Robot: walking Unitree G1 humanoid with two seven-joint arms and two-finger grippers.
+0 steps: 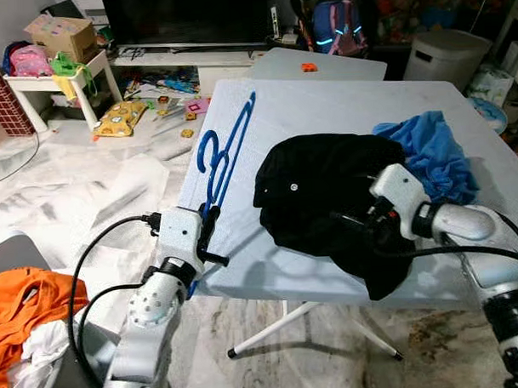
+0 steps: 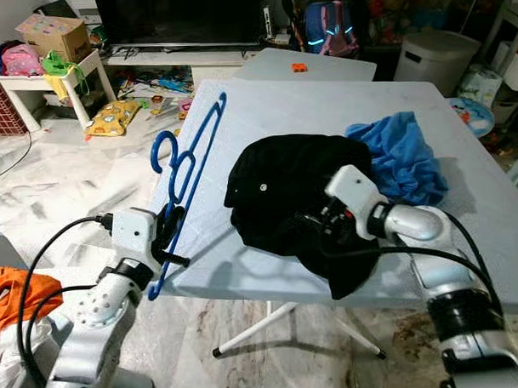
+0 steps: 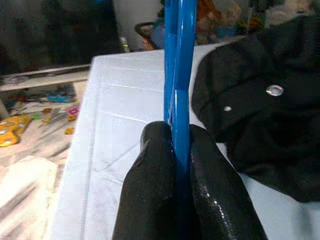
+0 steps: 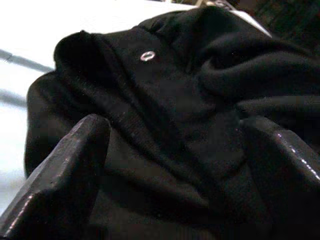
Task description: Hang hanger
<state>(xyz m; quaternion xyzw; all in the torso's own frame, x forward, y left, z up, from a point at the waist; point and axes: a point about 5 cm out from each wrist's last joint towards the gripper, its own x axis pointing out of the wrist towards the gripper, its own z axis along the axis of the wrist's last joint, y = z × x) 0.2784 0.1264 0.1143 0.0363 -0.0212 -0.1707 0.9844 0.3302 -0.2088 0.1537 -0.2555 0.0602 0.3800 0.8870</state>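
Left gripper (image 3: 181, 165) at the desk's (image 1: 324, 106) near-left corner, fingers (image 3: 150, 185) clamped tight on the lower end of the blue hanger (image 1: 226, 152), which slants up over the desk's left edge. Right gripper (image 4: 175, 150) fingers spread wide against the crumpled black garment (image 1: 327, 192) mid-desk. Blue cloth (image 1: 432, 154) just behind it.

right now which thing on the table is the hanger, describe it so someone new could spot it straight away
Look at the pale blue table in the middle of the room. Along its left edge runs the blue hanger, its near end clamped between the fingers of the left gripper. Unlike the black garment and the blue cloth heaped beside it, it is a thin, rigid plastic outline with a hook.
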